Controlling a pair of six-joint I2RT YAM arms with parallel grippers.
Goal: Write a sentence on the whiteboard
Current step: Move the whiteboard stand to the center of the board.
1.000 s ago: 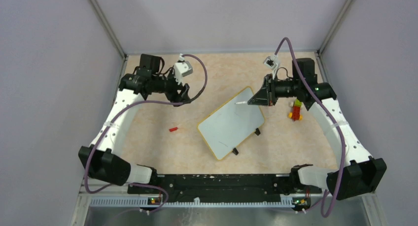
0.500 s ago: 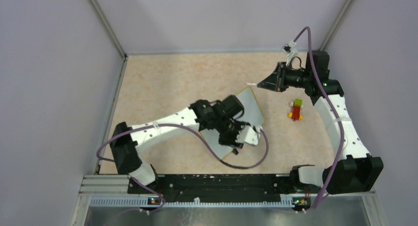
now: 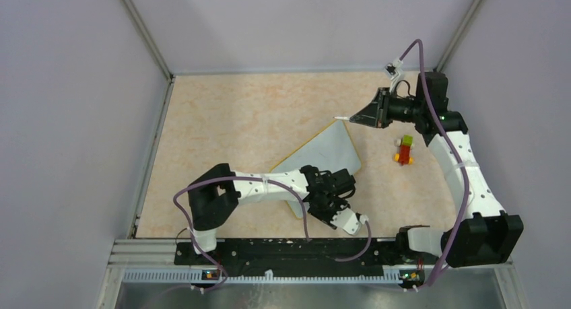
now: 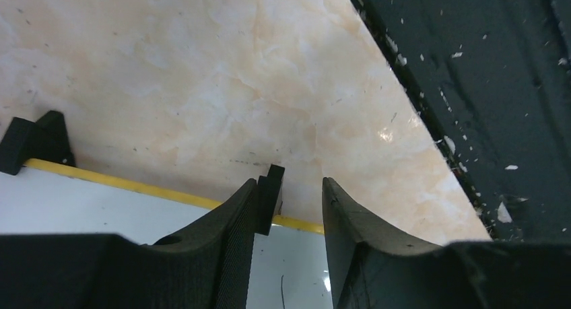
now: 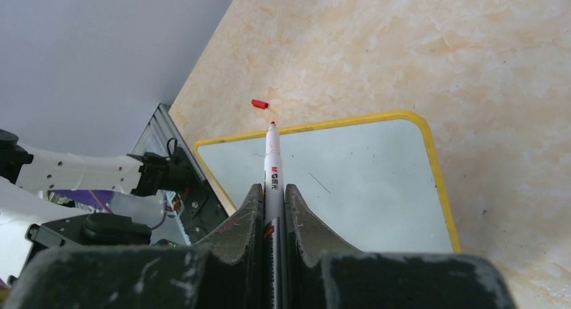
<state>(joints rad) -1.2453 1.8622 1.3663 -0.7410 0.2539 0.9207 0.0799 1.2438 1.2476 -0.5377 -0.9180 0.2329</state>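
A: Two arms, one board (image 3: 323, 151). Which is nearer to it?
B: The left. The left pincer (image 4: 296, 188) sits at the board's near long edge, just beside a black foot (image 4: 275, 181). Its jaws are part open, with the yellow rim (image 4: 135, 186) crossing the gap. It grips nothing that I can see.
A: And the right pincer (image 5: 273, 191)?
B: Closed on the marker (image 5: 272, 154), which is uncapped and raised off the board's far corner. The red tip points from that corner out over the desk. It aims toward the red cap (image 5: 259, 104), which lies on the desk (image 3: 229, 120) beyond the board's far long edge.
A: How does the board lie?
B: Flat, long axis running from the left arm's side to the corner by the marker. The marker lies at a slant to that axis.
A: Any sentence?
B: None yet, only a faint thin stroke on the white.
A: Next move?
B: I judge the left steadies the near edge. Then the marker must drop tip-first onto the face.
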